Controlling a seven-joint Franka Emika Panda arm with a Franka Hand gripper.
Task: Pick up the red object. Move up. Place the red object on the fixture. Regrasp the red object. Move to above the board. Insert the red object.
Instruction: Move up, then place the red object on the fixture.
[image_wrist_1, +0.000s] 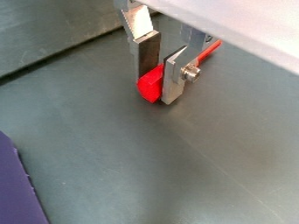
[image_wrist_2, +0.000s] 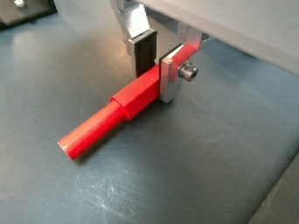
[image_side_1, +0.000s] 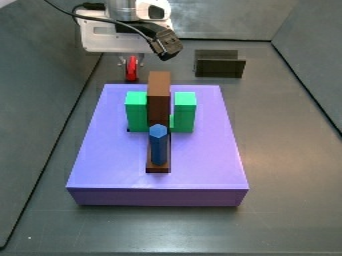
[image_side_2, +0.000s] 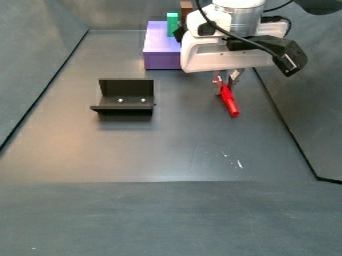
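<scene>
The red object lies flat on the dark floor, thick end between my fingers and slim end pointing away. My gripper is low over the floor and shut on that thick end; a wrist view shows the same grip on the red object. In a side view the gripper stands beside the board, with the red object under it. The fixture sits apart on the floor. Behind the board, only a bit of the red object shows, with the fixture to its right.
On the board stand a brown upright bar, two green blocks and a blue peg. A corner of the board shows in a wrist view. Grey walls enclose the floor.
</scene>
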